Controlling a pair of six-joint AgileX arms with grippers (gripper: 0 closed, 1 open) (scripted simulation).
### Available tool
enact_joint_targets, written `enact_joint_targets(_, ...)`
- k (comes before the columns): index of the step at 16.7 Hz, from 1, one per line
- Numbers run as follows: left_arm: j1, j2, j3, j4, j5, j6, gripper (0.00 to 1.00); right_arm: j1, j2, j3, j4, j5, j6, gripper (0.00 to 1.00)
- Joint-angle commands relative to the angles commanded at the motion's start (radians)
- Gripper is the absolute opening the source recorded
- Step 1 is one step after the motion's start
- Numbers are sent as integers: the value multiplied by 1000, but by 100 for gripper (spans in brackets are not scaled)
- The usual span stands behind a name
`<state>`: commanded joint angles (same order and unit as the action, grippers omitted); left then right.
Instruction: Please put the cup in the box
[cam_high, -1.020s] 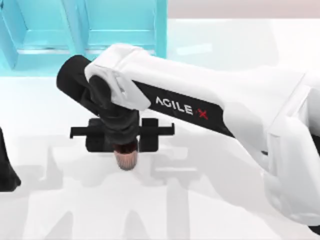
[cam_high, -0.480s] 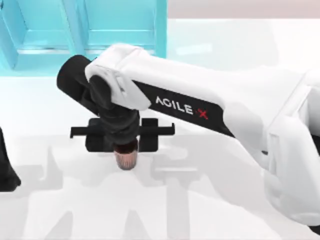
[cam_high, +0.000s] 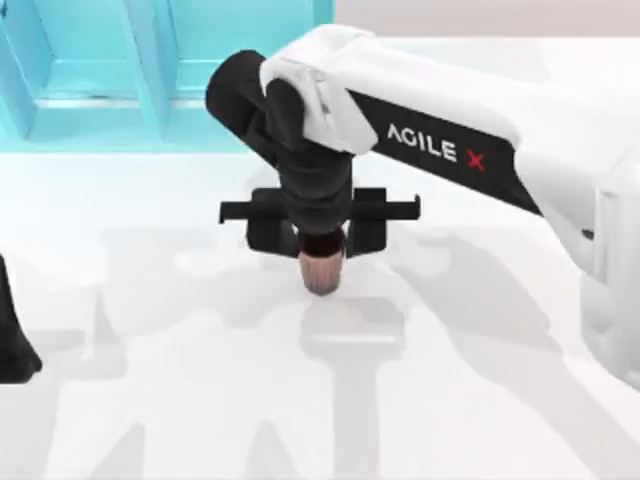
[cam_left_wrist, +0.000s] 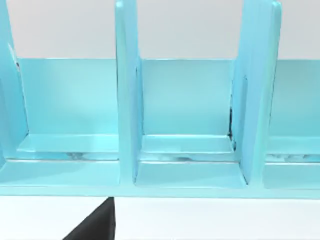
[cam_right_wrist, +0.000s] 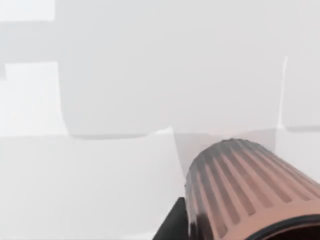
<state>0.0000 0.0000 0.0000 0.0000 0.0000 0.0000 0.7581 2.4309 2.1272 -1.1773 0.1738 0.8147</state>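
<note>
The cup (cam_high: 320, 272) is small, reddish-brown and ribbed. It hangs above the white table with my right gripper (cam_high: 320, 250) shut on its upper part, a little in front of the box. The right wrist view shows the cup's ribbed side (cam_right_wrist: 245, 190) from close up, with bare table below it. The box (cam_high: 150, 60) is light blue with upright dividers and stands at the back left of the table. In the left wrist view the box's open compartments (cam_left_wrist: 127, 100) face the camera. My left arm (cam_high: 12, 335) is parked at the table's left edge.
The white table (cam_high: 480, 400) spreads out in front of and to the right of the cup. The right arm's white link (cam_high: 470, 140) reaches in from the right over the back of the table.
The right gripper has carried the cup to the right and towards the back of the table, closer to the box's right end. The left arm has stayed put.
</note>
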Motion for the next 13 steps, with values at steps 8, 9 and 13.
enact_joint_targets(8, 0, 0, 0, 0, 0, 0, 100, -597, -347, -232, -22, -59, -550, 0)
enact_joint_targets(9, 0, 0, 0, 0, 0, 0, 100, -678, -401, -268, -23, -74, -639, 0)
enact_joint_targets(13, 0, 0, 0, 0, 0, 0, 100, -971, -595, -419, -38, -135, -977, 0)
